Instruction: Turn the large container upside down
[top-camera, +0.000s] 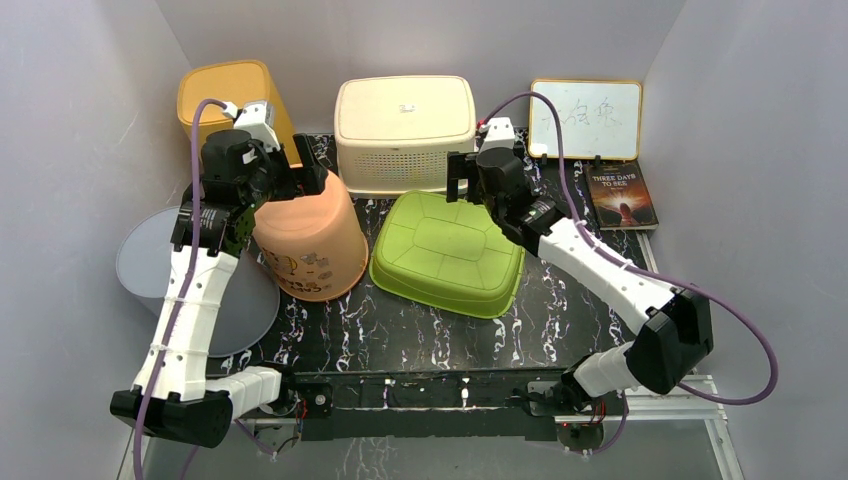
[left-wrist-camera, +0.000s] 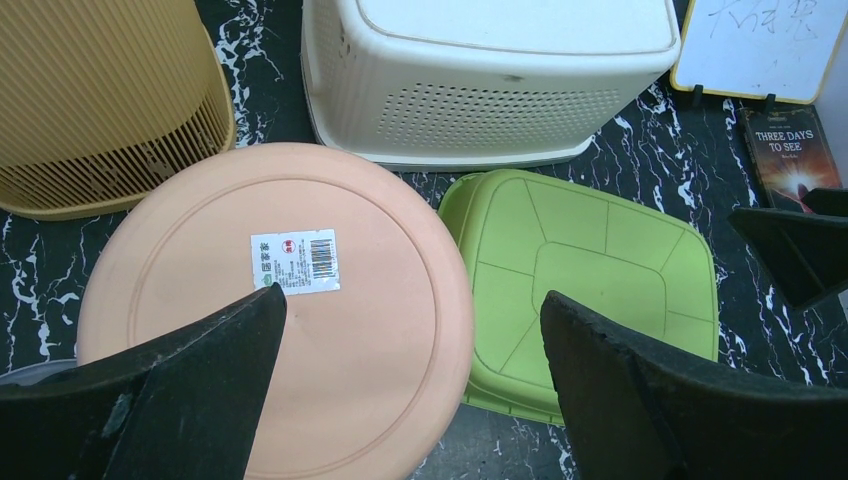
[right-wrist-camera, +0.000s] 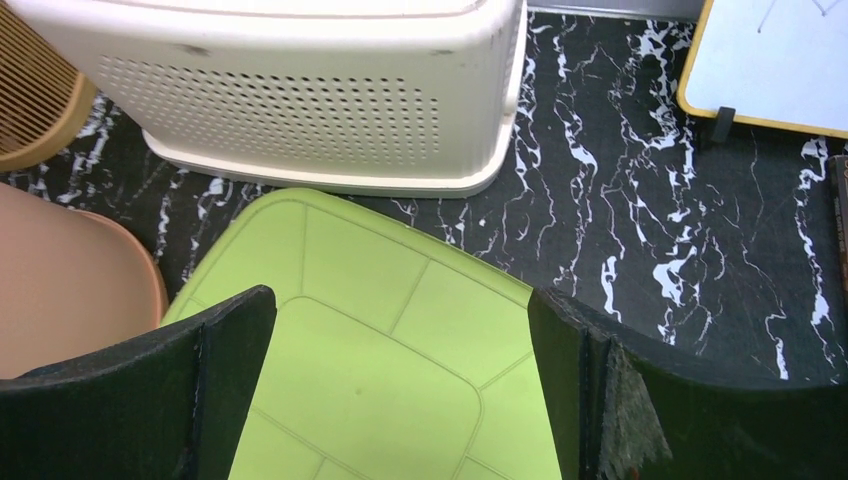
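The left gripper (left-wrist-camera: 410, 300) gapes wide over the barcode sticker (left-wrist-camera: 295, 262) (print unreadable) on the bucket (left-wrist-camera: 385, 370), the right gripper (right-wrist-camera: 400, 300) likewise over the basin (right-wrist-camera: 390, 390); at 2 o'clock, a book (top-camera: 622, 195) reads "THREE DAYS TO SEE".

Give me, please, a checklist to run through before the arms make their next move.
1. Left gripper open and empty: ok.
2. Right gripper open and empty: ok.
3. Cream container bottom up, rim down: ok.
4. Green basin apart from the cream container: ok.
5. Left gripper clear of the peach bucket beneath it: cannot tell.
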